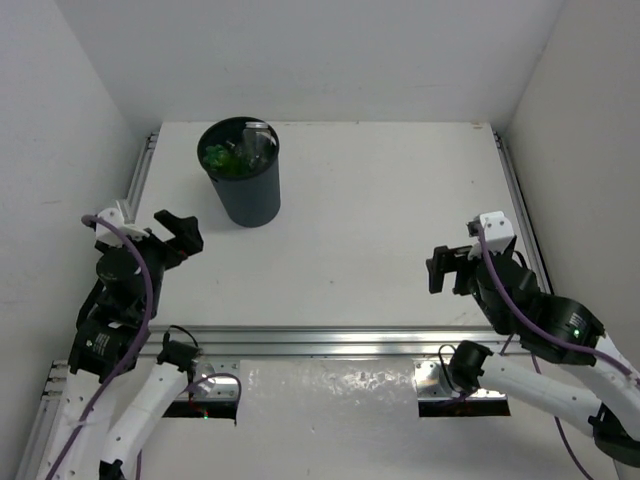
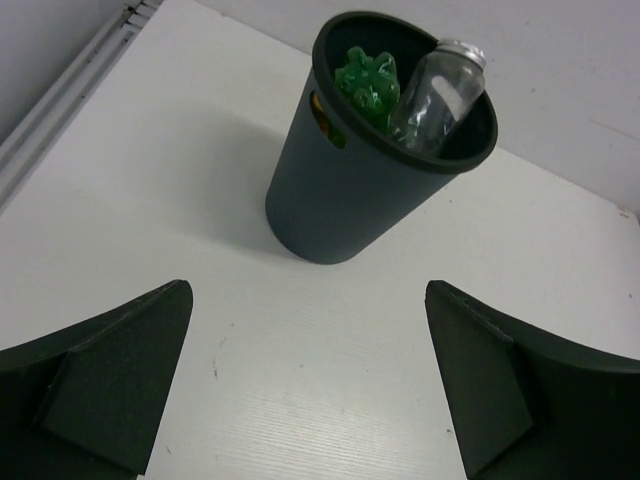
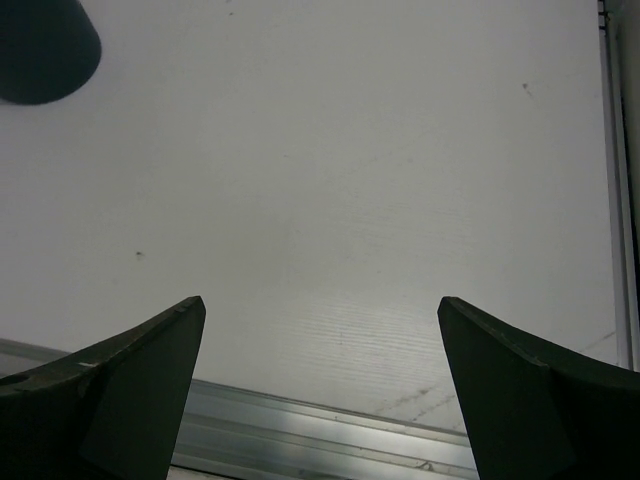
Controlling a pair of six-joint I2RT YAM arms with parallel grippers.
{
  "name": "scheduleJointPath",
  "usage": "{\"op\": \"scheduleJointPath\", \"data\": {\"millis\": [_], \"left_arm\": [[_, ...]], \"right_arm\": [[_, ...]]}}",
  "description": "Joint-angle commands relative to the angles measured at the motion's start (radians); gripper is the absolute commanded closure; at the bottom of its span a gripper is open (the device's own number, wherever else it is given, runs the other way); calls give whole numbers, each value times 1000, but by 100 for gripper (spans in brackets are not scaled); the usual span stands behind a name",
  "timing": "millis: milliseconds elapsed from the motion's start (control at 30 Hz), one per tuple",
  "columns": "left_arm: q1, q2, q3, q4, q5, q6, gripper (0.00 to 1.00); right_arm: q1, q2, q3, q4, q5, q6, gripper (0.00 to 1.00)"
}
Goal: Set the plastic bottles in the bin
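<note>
The bin [image 1: 248,195] is a dark, tapered bucket standing upright at the back left of the white table. Inside it lie plastic bottles: a crumpled green one [image 2: 368,85] and a clear one with a metal-coloured neck [image 2: 440,95], both also visible from above as the green bottle [image 1: 222,155] and the clear bottle [image 1: 257,145]. Something orange shows through the bin's handle cut-out [image 2: 322,118]. My left gripper [image 2: 308,300] hovers open, short of the bin [image 2: 350,200], with nothing between its fingers. My right gripper [image 3: 320,305] is open over bare table at the near right.
An aluminium rail [image 3: 330,435] runs along the table's near edge, just under my right gripper [image 1: 452,265]. My left gripper [image 1: 165,235] sits by the left side rail [image 1: 140,175]. White walls enclose the table on three sides. Only the bin's base [image 3: 40,50] shows in the right wrist view.
</note>
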Motion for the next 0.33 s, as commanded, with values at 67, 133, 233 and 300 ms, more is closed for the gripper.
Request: {"op": "scheduleJointPath", "data": {"millis": [67,133,233,300], "left_arm": [[4,-24,-110,131,81,25,0],[4,-12,-104,124,94,27,0],[4,17,-107,121,86,25,0],[4,25,-107,113,85,22,0]], "right_arm": [[2,-86,-87,68,-25,-7,1],[2,-100,-101,71,-20,-1,1],[2,-95,-114,48,10,23,1],[3,-92,-114,40,18,26,1]]}}
